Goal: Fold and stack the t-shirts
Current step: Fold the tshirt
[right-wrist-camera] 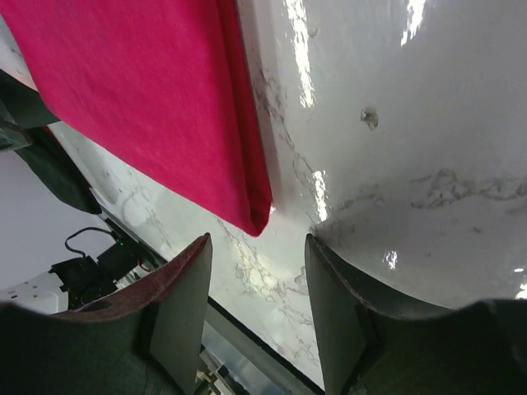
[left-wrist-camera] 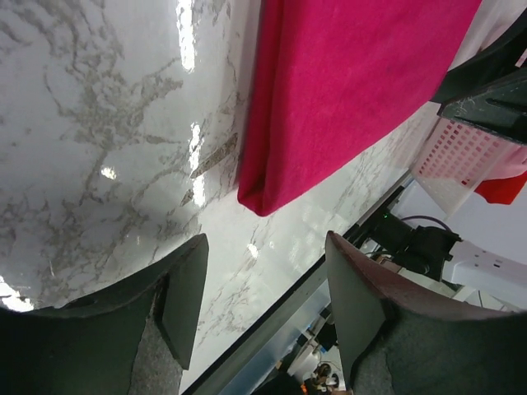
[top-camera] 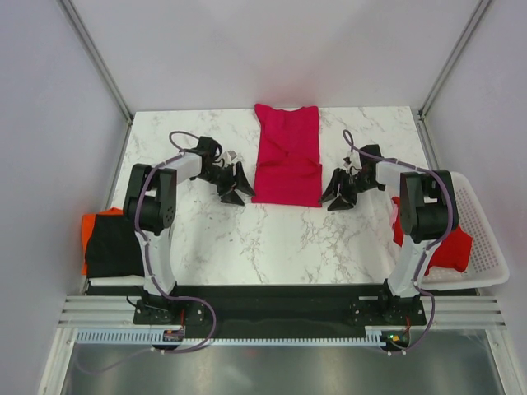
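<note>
Nearest, at the left edge of the table (top-camera: 247,243), a black shirt (top-camera: 111,247) lies over an orange shirt (top-camera: 89,224); at the right edge a red shirt (top-camera: 451,247) sits in the basket (top-camera: 487,251), partly hidden by the right arm. Farther in, the left gripper (top-camera: 235,188) and right gripper (top-camera: 339,193) flank the pink shirt (top-camera: 286,156), each low over the marble just beside a near corner; both have their jaws apart and hold nothing, with bare marble between fingers and cloth. The pink shirt, folded into a narrow strip, lies flat from mid-table to the far edge.
</note>
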Robot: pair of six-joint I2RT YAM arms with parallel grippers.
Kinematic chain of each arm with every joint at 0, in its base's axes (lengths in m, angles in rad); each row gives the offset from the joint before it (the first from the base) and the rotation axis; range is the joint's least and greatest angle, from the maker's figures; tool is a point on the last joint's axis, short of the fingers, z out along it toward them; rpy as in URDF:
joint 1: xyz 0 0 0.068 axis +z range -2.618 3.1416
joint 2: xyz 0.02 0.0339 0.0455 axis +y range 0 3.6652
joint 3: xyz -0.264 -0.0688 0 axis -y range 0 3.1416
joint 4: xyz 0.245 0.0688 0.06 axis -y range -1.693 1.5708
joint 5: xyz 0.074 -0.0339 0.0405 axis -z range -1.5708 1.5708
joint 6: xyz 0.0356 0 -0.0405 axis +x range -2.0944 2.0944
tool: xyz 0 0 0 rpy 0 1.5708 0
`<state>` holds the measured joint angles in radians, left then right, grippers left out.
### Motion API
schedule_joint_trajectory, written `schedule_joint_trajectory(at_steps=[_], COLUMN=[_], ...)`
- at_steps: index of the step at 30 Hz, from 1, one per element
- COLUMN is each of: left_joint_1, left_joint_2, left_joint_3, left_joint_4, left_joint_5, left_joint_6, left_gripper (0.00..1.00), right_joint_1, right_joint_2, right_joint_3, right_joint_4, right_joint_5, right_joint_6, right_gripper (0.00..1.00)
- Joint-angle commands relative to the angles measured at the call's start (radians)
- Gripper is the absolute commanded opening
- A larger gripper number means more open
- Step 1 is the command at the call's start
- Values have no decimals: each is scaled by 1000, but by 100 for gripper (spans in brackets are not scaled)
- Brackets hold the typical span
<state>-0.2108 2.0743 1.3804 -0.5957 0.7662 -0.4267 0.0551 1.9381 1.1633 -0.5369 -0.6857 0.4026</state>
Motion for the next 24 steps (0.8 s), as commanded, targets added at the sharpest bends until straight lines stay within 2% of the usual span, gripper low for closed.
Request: schedule_joint_trajectory(at_steps=[1, 9, 13, 15, 16, 18, 19, 21, 22, 23, 24], left_joint_1=[-1, -24, -33, -35, -35, -35, -35, -35, -33, -32, -32], left_joint_2=[32, 84, 107, 115, 116, 118, 119, 116, 109, 103, 93], left_joint_3=[12, 25, 48, 51, 52, 54, 52, 49, 49, 46, 39], left_joint_4=[60, 73, 85, 91, 102, 111, 115, 122, 123, 123, 123], left_joint_5=[68, 96, 113, 123, 127, 130, 131, 137, 134, 134, 136], left_joint_6=[-55, -70, -78, -83, -86, -87, -93, -98, -102, -103, -104], left_gripper=[66, 60, 49, 45, 38, 32, 21, 12, 2, 2, 2], right_joint_1=[2, 12, 28, 32, 35, 35, 37, 37, 37, 35, 35], right_joint_2=[22, 44, 51, 56, 62, 74, 79, 91, 96, 96, 91], right_joint_3=[21, 16, 10, 12, 13, 16, 19, 32, 36, 39, 48], right_joint_4=[71, 74, 78, 80, 86, 101, 115, 123, 123, 121, 120], right_joint_5=[-40, -41, -40, -43, -43, -37, -34, -14, 0, 8, 11], right_joint_6=[44, 56, 62, 62, 65, 80, 82, 81, 82, 81, 74], right_gripper=[56, 54, 53, 49, 46, 41, 39, 25, 19, 11, 9])
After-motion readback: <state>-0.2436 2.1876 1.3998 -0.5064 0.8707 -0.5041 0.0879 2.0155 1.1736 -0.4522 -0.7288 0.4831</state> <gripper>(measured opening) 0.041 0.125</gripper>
